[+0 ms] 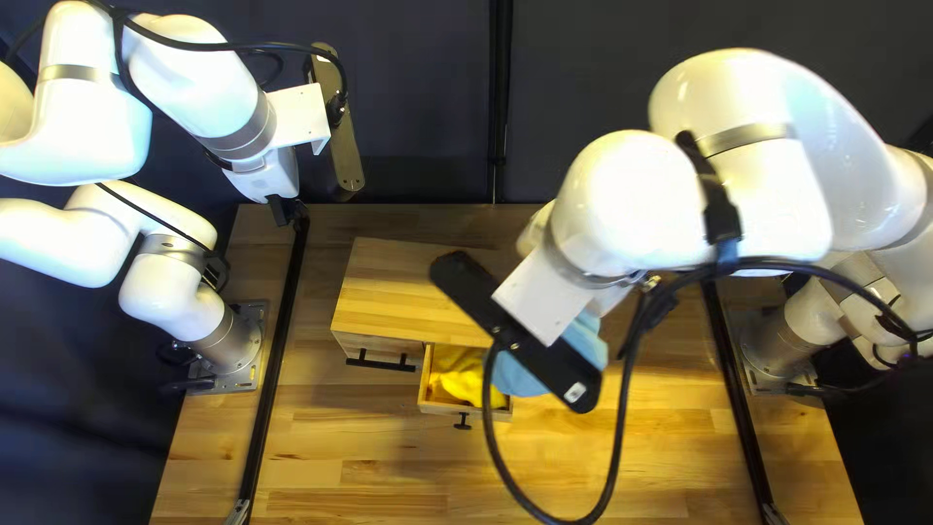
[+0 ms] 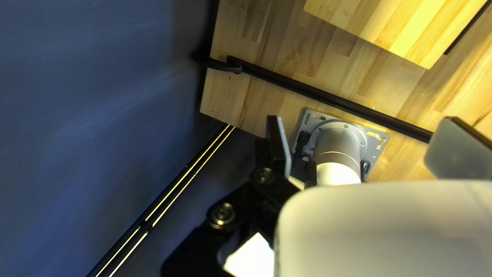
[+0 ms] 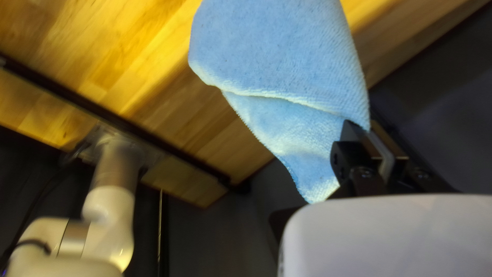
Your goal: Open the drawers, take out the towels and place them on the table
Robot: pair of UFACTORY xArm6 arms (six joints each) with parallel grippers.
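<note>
A wooden drawer cabinet point(image 1: 393, 292) stands mid-table. Its left drawer point(image 1: 379, 348) is closed behind a black handle. The right drawer point(image 1: 466, 410) is pulled out, with a yellow towel point(image 1: 459, 380) lying inside. A blue towel point(image 1: 583, 341) hangs over the drawer's right side, mostly hidden under my right wrist. In the right wrist view my right gripper point(image 3: 361, 132) is shut on a corner of the blue towel point(image 3: 284, 77), which hangs above the table. My left gripper point(image 2: 363, 127) stands open and empty, raised over its own base point(image 2: 340, 150) at the table's left edge.
Black rails point(image 1: 280, 350) point(image 1: 729, 364) run front to back along both sides of the table. A black cable point(image 1: 554, 503) loops from my right wrist down over the table's front. Bare tabletop point(image 1: 364, 467) lies in front of the cabinet.
</note>
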